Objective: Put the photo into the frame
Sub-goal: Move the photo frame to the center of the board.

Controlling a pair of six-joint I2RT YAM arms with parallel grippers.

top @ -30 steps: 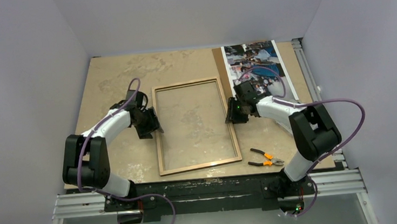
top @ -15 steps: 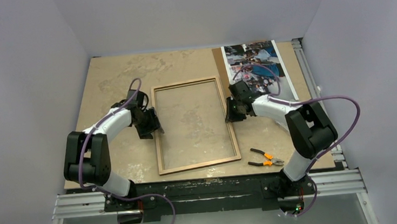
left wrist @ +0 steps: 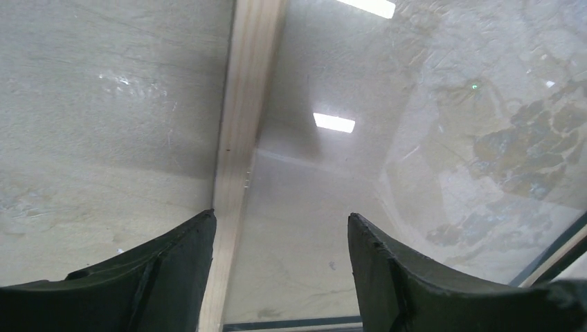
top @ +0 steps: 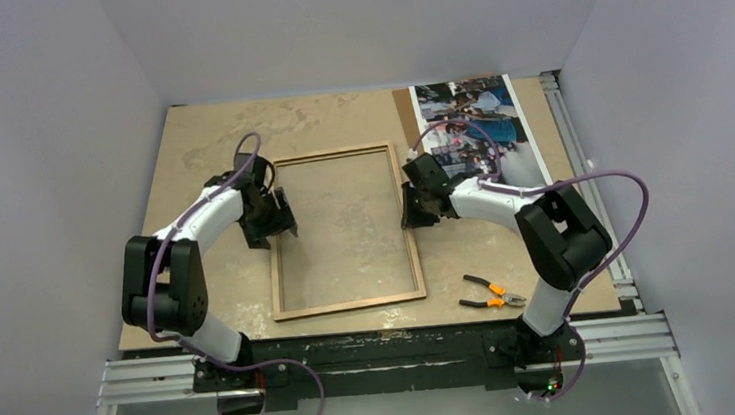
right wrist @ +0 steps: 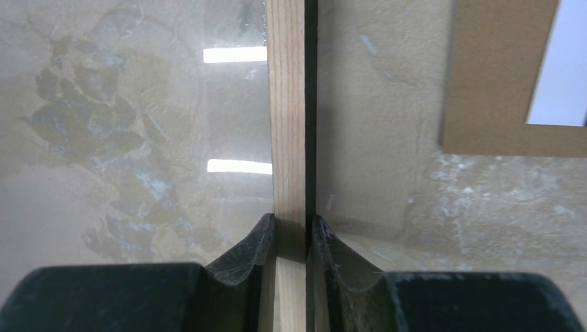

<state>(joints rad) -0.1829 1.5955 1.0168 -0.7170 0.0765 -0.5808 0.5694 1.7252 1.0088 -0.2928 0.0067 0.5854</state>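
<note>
frame: the frame (top: 350, 307) lies flat on the counter (top: 206, 131) between the two arms, light wood back upward, with the clear pane (left wrist: 415, 138) in it.
photo: the photo (top: 482, 122) lies picture side up beyond the frame's far right corner, near it but apart. It rests on a brown backing board (top: 403, 109) (only a strip of board shows, on the side toward the frame).
right jaws: closed on the frame's right rail, pinching it from both sides, wood on one side and the black edge on the other.
left jaws: open, straddling the frame's left rail roughly opposite the right jaws, with no contact that I can see.
pliers: pliers (top: 491, 292) lie off the frame's near right corner, apart from it.
handling, frame: probably light and stiff, though the rails are thin. The pane looks slippery and breakable, so hold the rails, ideally two opposite ones, since a single pinch may let the frame twist.
handling, photo: likely thin, limp and easily creased. It lies flat, so it is best taken at an edge.
stage: the photo is not yet in the frame.
</note>
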